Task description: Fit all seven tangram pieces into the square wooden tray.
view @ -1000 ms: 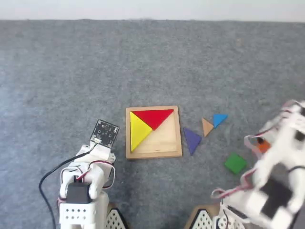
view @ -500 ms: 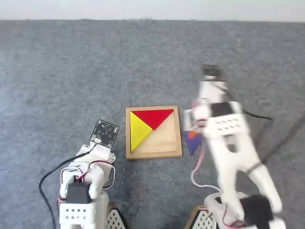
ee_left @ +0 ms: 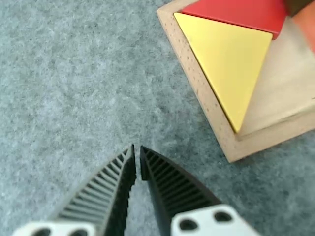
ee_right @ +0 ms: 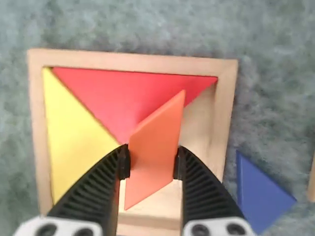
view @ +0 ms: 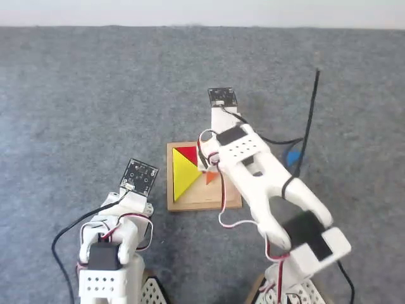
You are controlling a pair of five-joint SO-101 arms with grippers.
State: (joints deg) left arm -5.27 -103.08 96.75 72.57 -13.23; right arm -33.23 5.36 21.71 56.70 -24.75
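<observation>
Pinches with the right gripper (ee_right: 150,157), jaws closed onto two opposite side edges, the orange piece (ee_right: 156,132), held flat above the centre of the wooden tray (ee_right: 133,56), likely for lowering onto the bare floor there. Parks the left gripper (ee_left: 137,158), jaws all but touching and empty, over carpet (ee_left: 64,73) just off the tray's corner, clear of the work. Seats the red triangle (ee_right: 128,93) and yellow triangle (ee_right: 69,132) flat against adjoining tray rims, leaving one half free. Leaves the violet triangle (ee_right: 261,189) just outside the tray, the small blue triangle (view: 292,157) farther out.

Grey felt table (view: 95,82) with wooden tray (view: 190,204), blue triangle (view: 291,156)
</observation>
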